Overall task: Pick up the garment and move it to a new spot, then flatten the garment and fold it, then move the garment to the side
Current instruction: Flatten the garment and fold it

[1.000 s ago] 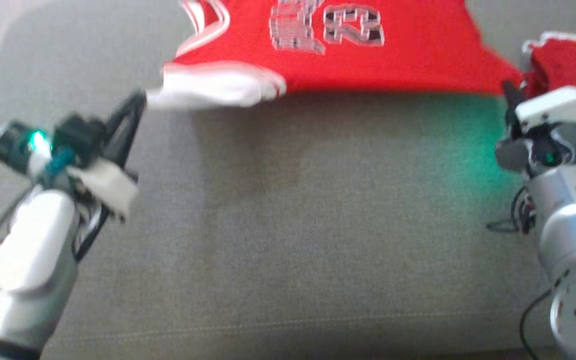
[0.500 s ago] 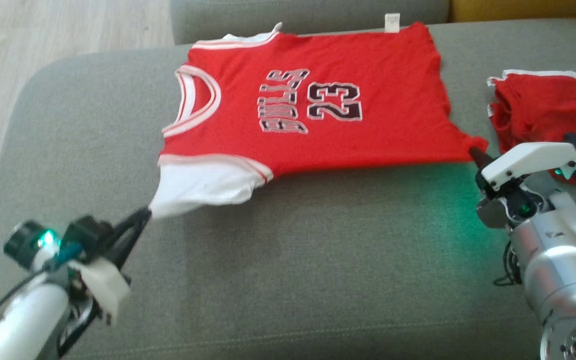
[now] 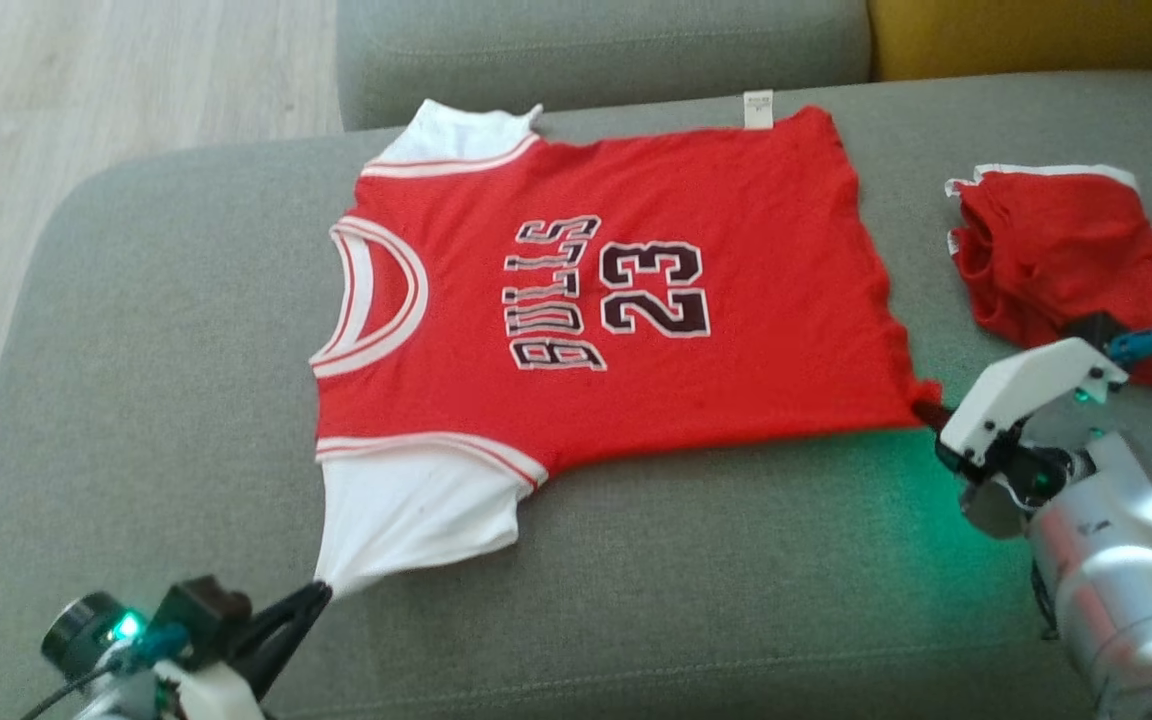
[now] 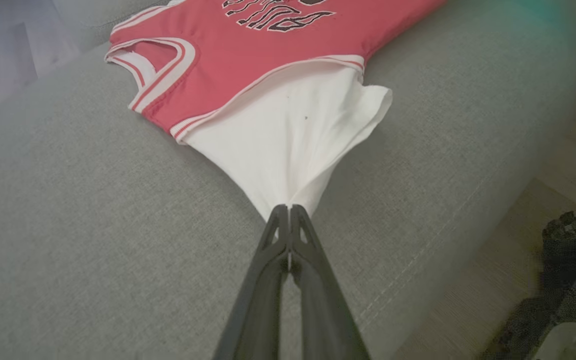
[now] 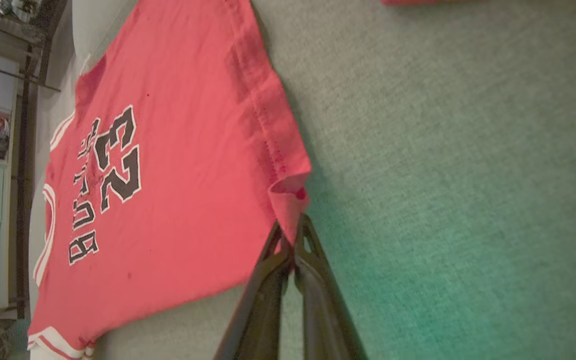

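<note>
A red jersey (image 3: pixel 636 300) with white sleeves and "BULLS 23" on it lies spread flat on the grey sofa seat (image 3: pixel 686 580). My left gripper (image 3: pixel 316 595) is shut on the tip of the near white sleeve (image 4: pixel 288 145), which is pulled to a point at the fingertips (image 4: pixel 288 212). My right gripper (image 3: pixel 926 412) is shut on the jersey's near hem corner (image 5: pixel 288 200). The jersey (image 5: pixel 158 165) is stretched between the two grips, its neck to the left in the head view.
A second, crumpled red garment (image 3: pixel 1061 260) lies on the seat at the right, just beyond my right wrist. The sofa back (image 3: pixel 596 45) and a yellow cushion (image 3: pixel 1026 35) run along the far side. Wooden floor (image 3: pixel 116 80) is at the left.
The head view has shifted, so more of the sofa shows. Both grippers have drawn toward the seat's near edge with the jersey, which now lies flatter and fully spread.
</note>
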